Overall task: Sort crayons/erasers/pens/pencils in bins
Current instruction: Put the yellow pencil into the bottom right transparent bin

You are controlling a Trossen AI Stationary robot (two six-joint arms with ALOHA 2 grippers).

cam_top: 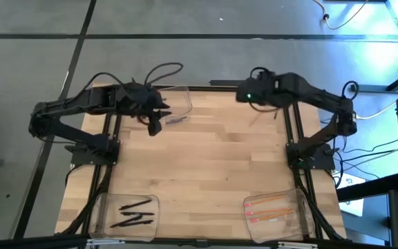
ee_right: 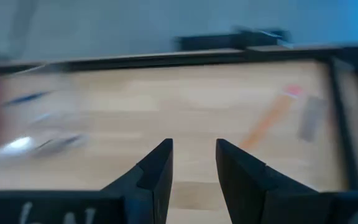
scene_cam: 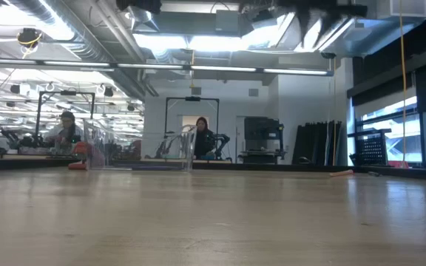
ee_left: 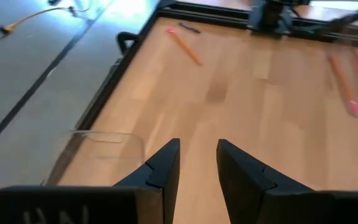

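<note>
at the far edge of the table (cam_top: 206,166) the left gripper (ee_left: 197,163) hangs beside the far bin (cam_top: 178,104) with crayons (cam_top: 177,120), jaws narrowly apart and empty. the right gripper (ee_right: 192,163) is the same, near a loose pencil (ee_right: 267,122). pens (cam_top: 135,213) and pencils (cam_top: 271,207) lie in the near bins.
</note>
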